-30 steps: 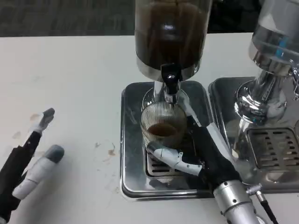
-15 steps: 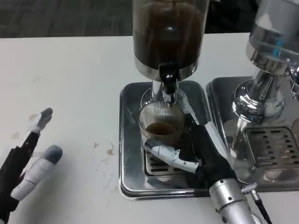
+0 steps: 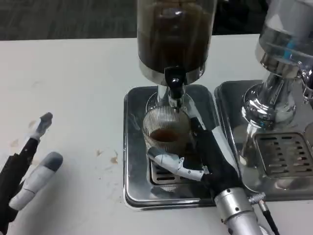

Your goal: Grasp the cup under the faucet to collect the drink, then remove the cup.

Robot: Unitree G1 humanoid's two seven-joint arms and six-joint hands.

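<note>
The right hand [image 3: 205, 159] is closing around the cup [image 3: 165, 134] under the faucet [image 3: 174, 83], with the drink already in it. The left hand [image 3: 27, 171] waits open, well apart

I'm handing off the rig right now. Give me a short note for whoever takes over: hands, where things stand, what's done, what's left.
Right hand: is closing around the ribbed glass cup on the metal drip tray, under the black faucet of the dark drink dispenser.
Left hand: open, holds nothing, at the table's left.
Done: some brown drink is in the cup.
Left: finish closing on the cup, then take it out from under the faucet.
</note>
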